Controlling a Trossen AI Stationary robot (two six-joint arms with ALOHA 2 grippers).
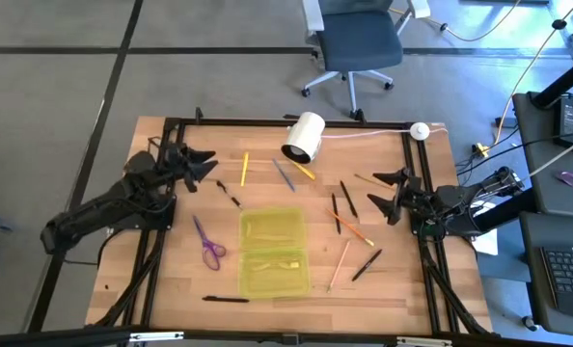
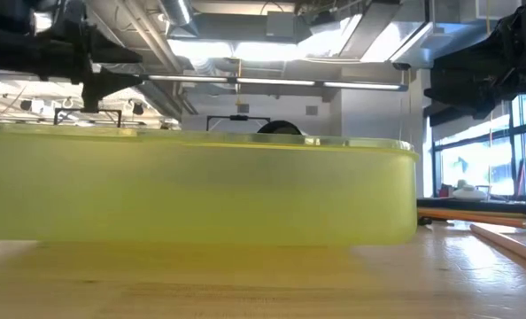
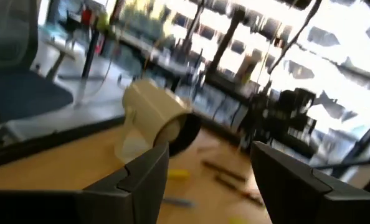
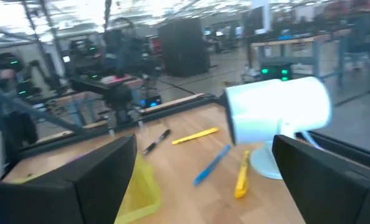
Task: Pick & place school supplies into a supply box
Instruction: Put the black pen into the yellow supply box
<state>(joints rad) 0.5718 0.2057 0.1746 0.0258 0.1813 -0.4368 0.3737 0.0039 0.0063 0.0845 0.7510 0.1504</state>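
Observation:
The supply box [image 1: 275, 252] is a shallow yellow-green tray lying flat near the table's middle; its wall [image 2: 201, 199] fills the low view. Pens and pencils lie scattered on the wood: a yellow one [image 1: 245, 168], a blue one [image 1: 284, 174], black ones [image 1: 348, 198], an orange one [image 1: 350, 226] and a wood-coloured one [image 1: 340, 265]. The purple-handled scissors [image 1: 207, 243] lie left of the tray. My left gripper [image 1: 207, 169] [image 3: 210, 180] hovers open over the far left of the table. My right gripper [image 1: 373, 189] [image 4: 207, 180] hovers open at the right edge.
A white lamp stands on its base at the far edge, and its cable runs right to a small white disc [image 1: 420, 130]. A black pen [image 1: 226, 299] lies by the near edge. An office chair [image 1: 356, 43] stands beyond the table.

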